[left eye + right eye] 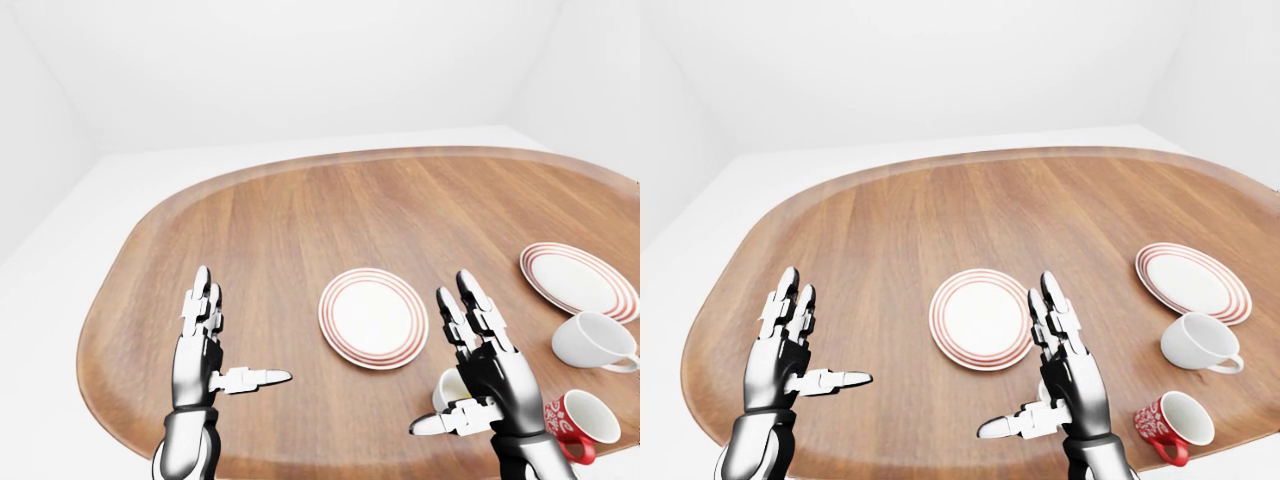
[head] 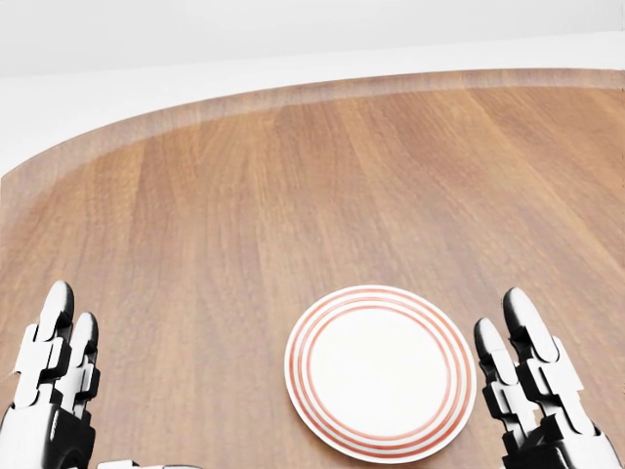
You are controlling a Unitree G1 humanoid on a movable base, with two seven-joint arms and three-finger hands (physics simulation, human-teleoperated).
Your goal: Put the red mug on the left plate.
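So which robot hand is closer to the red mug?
Right. The right robot hand is just left of the red mug; the left robot hand is far across the table.

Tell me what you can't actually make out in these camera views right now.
- Small white cup: in the left-eye view the right hand covers most of it; barely visible in the right-eye view.
- Red mug: its pattern is too small to read; its handle nears the bottom edge.
- Head view: shows only the left plate and fingers; the mug, white mug and right plate lie outside it.
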